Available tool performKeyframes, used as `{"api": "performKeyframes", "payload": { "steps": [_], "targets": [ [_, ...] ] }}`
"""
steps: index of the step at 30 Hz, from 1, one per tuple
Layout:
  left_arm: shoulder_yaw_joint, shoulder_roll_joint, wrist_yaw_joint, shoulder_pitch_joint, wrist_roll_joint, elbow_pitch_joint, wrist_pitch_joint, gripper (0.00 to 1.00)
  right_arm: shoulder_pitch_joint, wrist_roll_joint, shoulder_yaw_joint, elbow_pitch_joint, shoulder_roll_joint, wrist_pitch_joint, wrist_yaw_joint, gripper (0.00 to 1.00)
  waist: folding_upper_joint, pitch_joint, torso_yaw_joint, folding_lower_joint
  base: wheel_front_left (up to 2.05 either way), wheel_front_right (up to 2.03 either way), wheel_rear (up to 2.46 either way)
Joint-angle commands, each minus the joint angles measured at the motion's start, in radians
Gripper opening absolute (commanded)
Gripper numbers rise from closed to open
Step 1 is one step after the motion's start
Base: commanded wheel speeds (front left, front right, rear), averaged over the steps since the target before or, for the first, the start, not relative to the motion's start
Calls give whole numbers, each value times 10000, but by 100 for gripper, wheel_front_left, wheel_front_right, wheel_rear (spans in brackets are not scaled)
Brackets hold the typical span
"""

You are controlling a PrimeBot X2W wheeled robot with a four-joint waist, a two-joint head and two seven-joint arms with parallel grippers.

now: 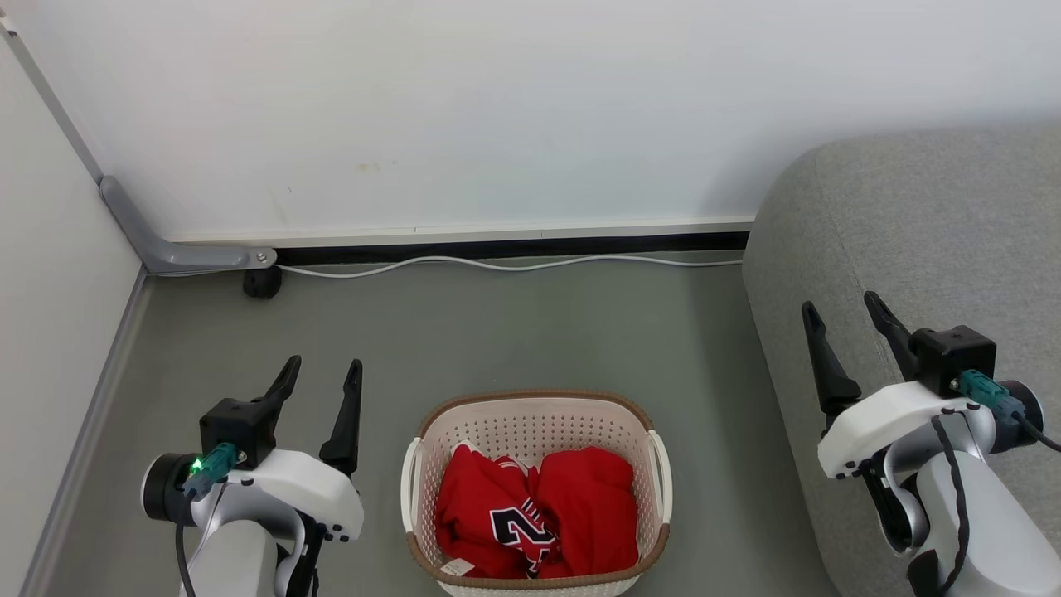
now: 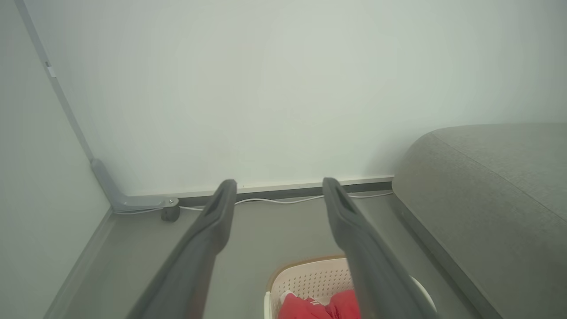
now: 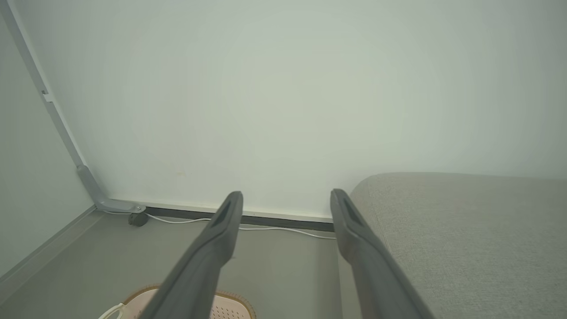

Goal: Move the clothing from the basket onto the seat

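The cream perforated basket (image 1: 530, 419) with a brown rim stands on the grey floor at the bottom centre of the head view. Inside it lies the red clothing (image 1: 539, 510), a jersey with a navy-and-white number beside a plain red piece. The grey seat (image 1: 928, 240) rises at the right. My left gripper (image 1: 326, 369) hangs open to the left of the basket, nothing between its fingers. My right gripper (image 1: 841, 308) is open over the seat's left edge, also empty. The left wrist view catches the basket (image 2: 305, 279), the clothing (image 2: 319, 308), the seat (image 2: 496, 190) and my left gripper (image 2: 279, 184).
A white wall runs across the back, with a white cable (image 1: 514, 264) along the skirting. A grey bracket and black caster (image 1: 262, 283) sit in the left corner. Open floor lies between basket and wall. The right wrist view shows the seat (image 3: 465, 235) and the basket rim (image 3: 234, 299).
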Motion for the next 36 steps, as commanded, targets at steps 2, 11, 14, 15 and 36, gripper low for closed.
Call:
{"api": "performKeyframes", "payload": {
  "steps": [2, 11, 14, 15, 36],
  "targets": [
    [313, 223, -63, -625, 435, -153, -198, 100, -462, -432, 261, -100, -97, -217, 71, 100, 0, -10, -18, 0, 0, 0, 0],
    [673, 175, -66, -638, 130, 101, -220, 100, -418, -414, -91, -113, -13, -239, 71, 100, 0, 10, -27, 0, 0, 0, 0],
    [730, 154, -67, -641, 12, 149, -220, 100, -393, -375, -259, -116, 33, -239, 71, 100, 0, 22, -24, 0, 0, 0, 0],
    [731, 144, -67, -645, -42, 173, -220, 100, -385, -374, -299, -119, 42, -239, 71, 100, 0, 26, -20, 0, 0, 0, 0],
    [583, 64, -68, -775, -390, -64, -220, 100, -588, -201, -534, -786, 108, -239, 71, 100, 0, 1054, -127, 0, 0, 0, 0]
  ]
}}
